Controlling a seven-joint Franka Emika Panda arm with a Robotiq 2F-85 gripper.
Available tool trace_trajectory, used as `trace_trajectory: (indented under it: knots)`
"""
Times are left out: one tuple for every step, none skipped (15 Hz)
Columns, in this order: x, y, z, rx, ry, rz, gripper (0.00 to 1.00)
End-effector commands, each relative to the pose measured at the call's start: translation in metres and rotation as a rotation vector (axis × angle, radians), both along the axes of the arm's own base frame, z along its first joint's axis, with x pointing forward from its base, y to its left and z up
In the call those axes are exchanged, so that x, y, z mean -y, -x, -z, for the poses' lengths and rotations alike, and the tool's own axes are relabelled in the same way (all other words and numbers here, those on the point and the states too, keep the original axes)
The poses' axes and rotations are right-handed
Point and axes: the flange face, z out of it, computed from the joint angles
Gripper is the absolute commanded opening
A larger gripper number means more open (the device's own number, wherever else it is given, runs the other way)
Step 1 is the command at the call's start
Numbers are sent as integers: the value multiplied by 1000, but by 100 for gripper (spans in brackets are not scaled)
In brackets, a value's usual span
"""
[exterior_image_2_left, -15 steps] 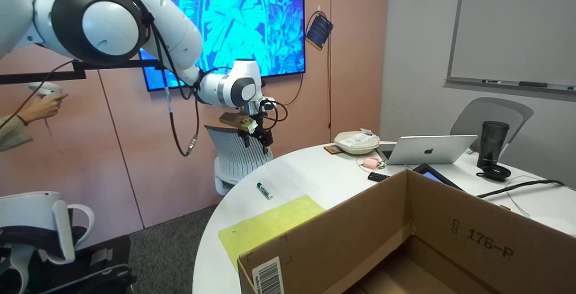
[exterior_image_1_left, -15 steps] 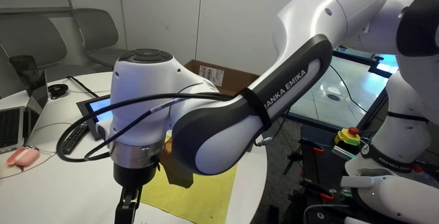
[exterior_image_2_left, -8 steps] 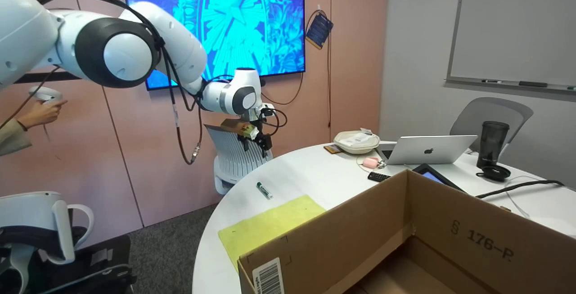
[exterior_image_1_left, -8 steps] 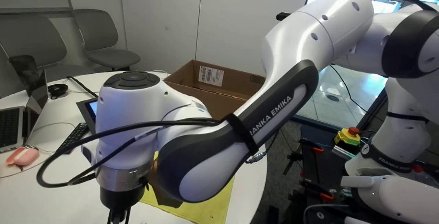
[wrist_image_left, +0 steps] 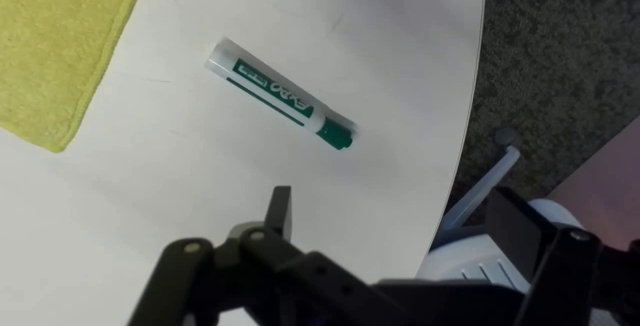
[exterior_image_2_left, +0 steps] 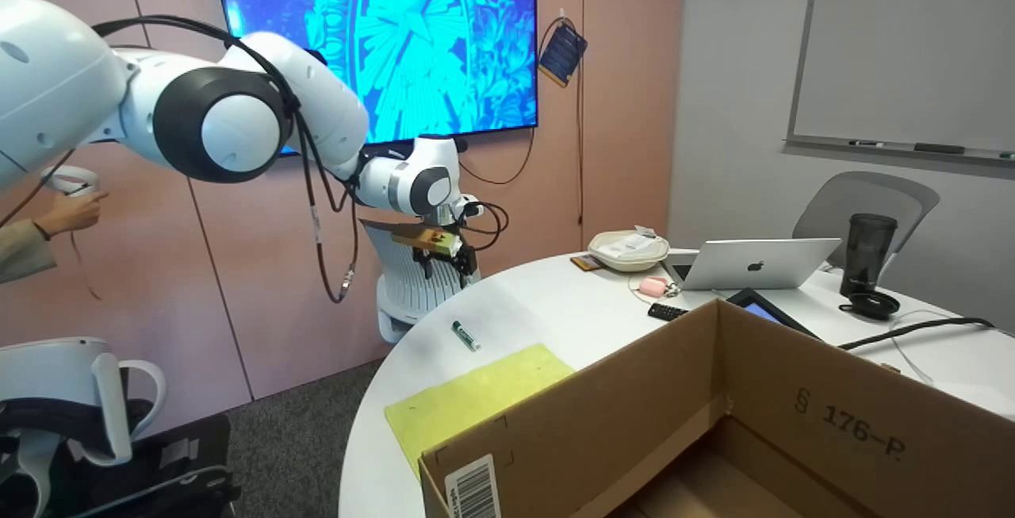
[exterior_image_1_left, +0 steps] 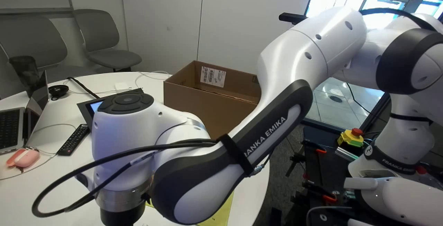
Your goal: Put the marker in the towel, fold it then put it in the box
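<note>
Hanging wide-spread, the hand (wrist_image_left: 394, 213) is above and to one side of the marker (wrist_image_left: 278, 94).

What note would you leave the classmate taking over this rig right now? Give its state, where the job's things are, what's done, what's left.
Black two-fingered pincer: open, holding nothing, raised off the white, curved-edged table.
Brown rectangular cardboard box: on the table, top open.
Yellow, straight-edged cloth towel: lying flat on the table near the box.
White-and-green, stick-shaped plastic marker: on the table beside the towel, not touching it.
Done: none of the steps yet.
Left to do: grasp the marker, lay it on the towel, fold, then put both in the box.
</note>
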Motion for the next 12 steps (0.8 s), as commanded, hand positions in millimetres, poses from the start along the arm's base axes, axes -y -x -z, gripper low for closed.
trace_trajectory:
  knots:
    - [-7, -4, 7, 17, 11, -107, 100]
    - [-8, -5, 10, 23, 7, -120, 100]
    - [-9, -5, 13, 27, 5, -129, 100]
    - [-10, -6, 18, 37, 5, -129, 100]
    - [-11, -7, 21, 44, 4, -131, 100]
    - [-11, -9, 23, 45, 1, -129, 100]
    - [-11, -10, 26, 44, 2, -128, 100]
    - [-11, -12, 29, 43, -1, -127, 100]
    - [-10, -13, 33, 43, 2, -131, 100]
    - [-10, -14, 35, 43, 5, -141, 100]
    - [-9, -14, 40, 47, 29, -157, 100]
    - [-8, -14, 43, 53, 52, -174, 100]
